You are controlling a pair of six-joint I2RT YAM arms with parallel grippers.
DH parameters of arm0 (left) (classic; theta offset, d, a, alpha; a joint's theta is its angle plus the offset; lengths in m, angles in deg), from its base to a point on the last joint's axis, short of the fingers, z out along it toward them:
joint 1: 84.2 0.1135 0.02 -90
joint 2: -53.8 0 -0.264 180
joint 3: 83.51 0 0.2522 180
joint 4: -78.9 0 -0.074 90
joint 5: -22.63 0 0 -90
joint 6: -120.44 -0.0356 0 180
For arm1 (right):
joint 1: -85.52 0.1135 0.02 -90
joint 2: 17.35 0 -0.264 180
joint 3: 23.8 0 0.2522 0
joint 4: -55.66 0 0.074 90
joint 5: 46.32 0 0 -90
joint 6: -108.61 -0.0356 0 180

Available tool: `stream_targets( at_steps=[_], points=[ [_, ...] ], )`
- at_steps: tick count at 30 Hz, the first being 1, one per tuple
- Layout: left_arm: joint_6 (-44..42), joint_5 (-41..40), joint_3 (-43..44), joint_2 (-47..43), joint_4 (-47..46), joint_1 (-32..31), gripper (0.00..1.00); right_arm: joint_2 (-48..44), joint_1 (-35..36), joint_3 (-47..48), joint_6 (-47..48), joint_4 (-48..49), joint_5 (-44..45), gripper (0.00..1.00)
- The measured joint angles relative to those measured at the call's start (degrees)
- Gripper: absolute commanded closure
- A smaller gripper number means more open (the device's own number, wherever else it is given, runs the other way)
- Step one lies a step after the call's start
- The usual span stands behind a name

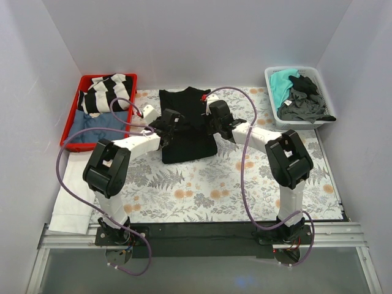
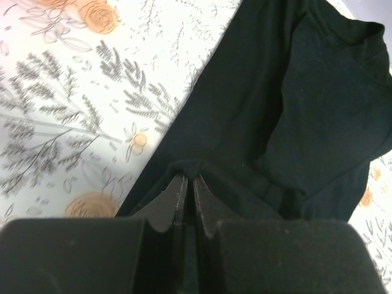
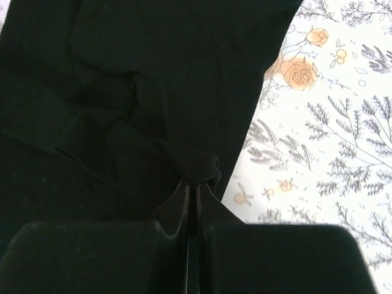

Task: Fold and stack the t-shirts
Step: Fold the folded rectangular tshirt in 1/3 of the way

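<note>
Left jaws: closed together, black t-shirt (image 1: 188, 146) pinched at its left edge.
Right jaws: closed together, its right edge pinched.
Placement: spread mid-frame on the floral table (image 1: 202, 190).
Upper right: teal t-shirt (image 1: 283, 82) and dark grey t-shirt (image 1: 303, 105) are piled in a white bin (image 1: 269, 75).

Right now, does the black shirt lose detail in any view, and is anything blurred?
Top view: even light, sharp, but the black shirt is one flat dark patch. Left wrist: folds faintly show; left gripper body near the lens is blurred. Right wrist: shirt almost featureless, tablecloth print crisp.
</note>
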Motion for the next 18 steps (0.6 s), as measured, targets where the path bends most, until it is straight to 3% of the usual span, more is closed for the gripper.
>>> stream_targets(
  at_steps=[3, 4, 7, 14, 18],
  points=[
    [-0.74, 0.96, 2.54, 2.47, 0.04, 1.09, 0.86, 3.21, -1.01, 3.45, -0.2, -0.92, -0.87, 0.77],
    [-1.11, 1.09, 3.32, 3.06, 0.11, 1.33, 0.71, 4.44, -1.36, 4.98, -0.2, -1.38, -1.05, 0.73],
    [-2.43, 1.16, 6.71, 4.96, 0.2, 2.19, 0.52, 7.56, -2.47, 10.12, 0.0, -2.86, -1.42, 0.61],
    [-6.27, 1.2, 13.99, 5.84, -0.57, 3.56, 0.47, 9.53, -4.85, 19.8, 0.31, -5.38, -1.4, 0.56],
    [-7.52, 3.19, 13.57, 4.39, -1.22, 3.8, 0.48, 7.21, -5.33, 18.91, 0.35, -5.86, -1.75, 0.56]
  ],
)
